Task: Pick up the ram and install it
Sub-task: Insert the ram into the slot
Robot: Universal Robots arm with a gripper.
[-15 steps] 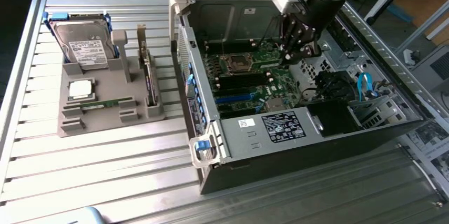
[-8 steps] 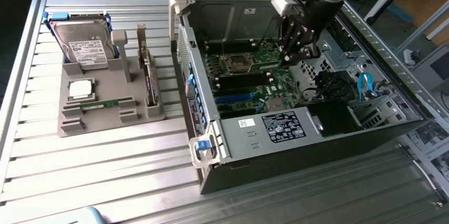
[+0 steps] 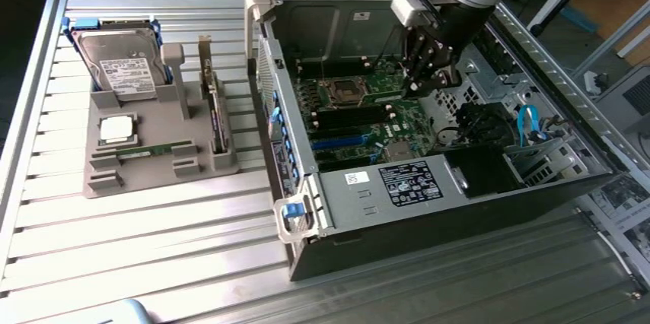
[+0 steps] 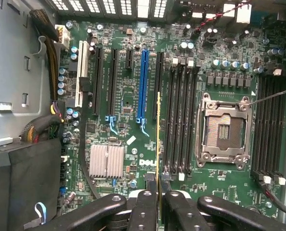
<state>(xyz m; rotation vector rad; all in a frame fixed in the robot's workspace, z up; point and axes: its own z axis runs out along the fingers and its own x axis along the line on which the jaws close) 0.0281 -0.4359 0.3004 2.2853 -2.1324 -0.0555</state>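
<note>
My gripper (image 4: 158,196) is shut on the ram (image 4: 158,139), which I see edge-on as a thin yellow-green line running out from between the two black fingers (image 4: 145,207). It hangs over the green motherboard (image 4: 128,144), beside the bank of long black memory slots (image 4: 180,120) and apart from them. In the exterior view the gripper (image 3: 422,87) reaches down into the open computer case (image 3: 447,179), over the motherboard near the CPU socket (image 3: 343,93).
On the board are the empty CPU socket (image 4: 223,130), a blue slot (image 4: 143,82) and a silver heatsink (image 4: 107,161). Cable bundles (image 4: 42,127) lie along the case wall. Outside the case, a grey fixture (image 3: 152,176) holds a hard drive (image 3: 122,65), a CPU chip (image 3: 117,128) and an upright card (image 3: 213,111).
</note>
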